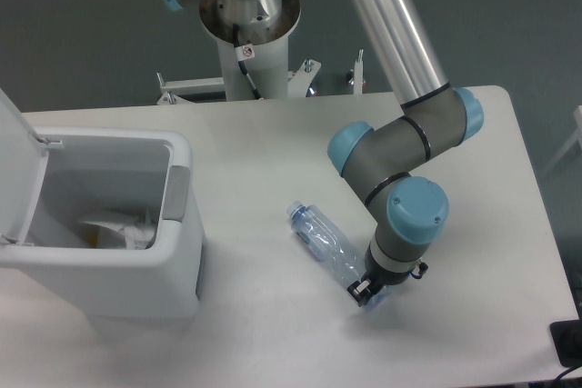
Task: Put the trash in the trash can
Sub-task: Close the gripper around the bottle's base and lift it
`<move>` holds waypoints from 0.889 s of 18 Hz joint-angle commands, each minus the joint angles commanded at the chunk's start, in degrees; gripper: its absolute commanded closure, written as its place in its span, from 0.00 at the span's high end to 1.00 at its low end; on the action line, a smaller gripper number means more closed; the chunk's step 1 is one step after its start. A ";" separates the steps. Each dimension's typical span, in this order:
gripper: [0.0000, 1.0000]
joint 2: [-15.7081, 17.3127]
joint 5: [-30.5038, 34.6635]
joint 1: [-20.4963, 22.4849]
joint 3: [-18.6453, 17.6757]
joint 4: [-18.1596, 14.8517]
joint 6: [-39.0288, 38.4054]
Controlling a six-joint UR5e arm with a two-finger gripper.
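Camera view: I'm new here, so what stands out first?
The arm bends down over the table's right half, its tool at the bottom end of a clear bottle lying there. At left, a white bin stands open, crumpled paper inside.
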 joint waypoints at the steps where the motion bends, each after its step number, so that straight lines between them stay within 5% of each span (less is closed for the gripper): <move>1: 0.36 0.09 0.09 0.00 0.09 0.09 0.00; 7: 0.36 2.19 -0.17 0.09 0.35 0.09 0.88; 11: 0.36 6.41 -2.10 0.62 0.79 0.00 2.37; 16: 0.36 9.14 -8.86 1.40 7.37 0.09 1.85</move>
